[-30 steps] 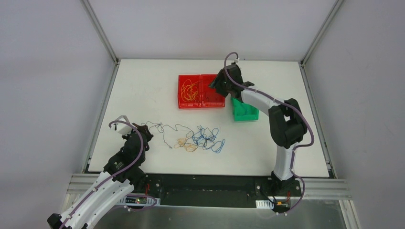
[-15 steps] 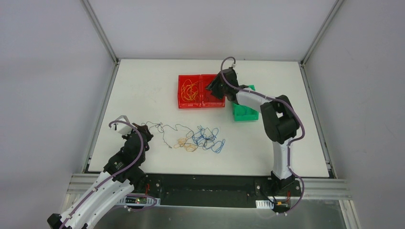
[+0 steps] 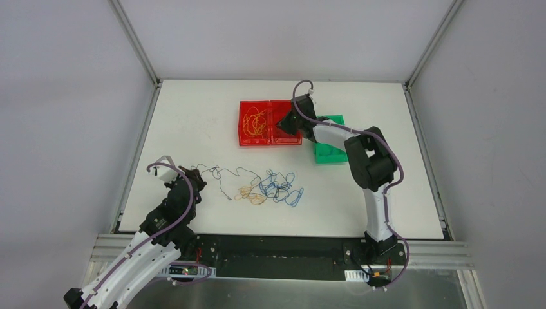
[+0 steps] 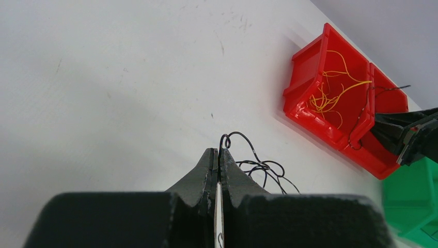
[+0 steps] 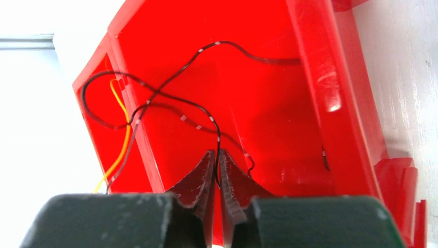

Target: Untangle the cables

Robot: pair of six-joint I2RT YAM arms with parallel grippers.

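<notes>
Left gripper (image 4: 217, 155) pinches a black cable (image 4: 261, 165); right gripper (image 5: 217, 155) clamps a white-flecked dark cable (image 5: 155, 93) over the red bin (image 5: 310, 72).

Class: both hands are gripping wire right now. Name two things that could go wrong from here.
1. The right hand, shut on a dark wire, holds it over the red bin; the wire crosses a yellow wire, so lifting may snag it or tip the bin.
2. The left hand pinches a dark strand running to the tangle; pulling hard could tighten its knots.
</notes>
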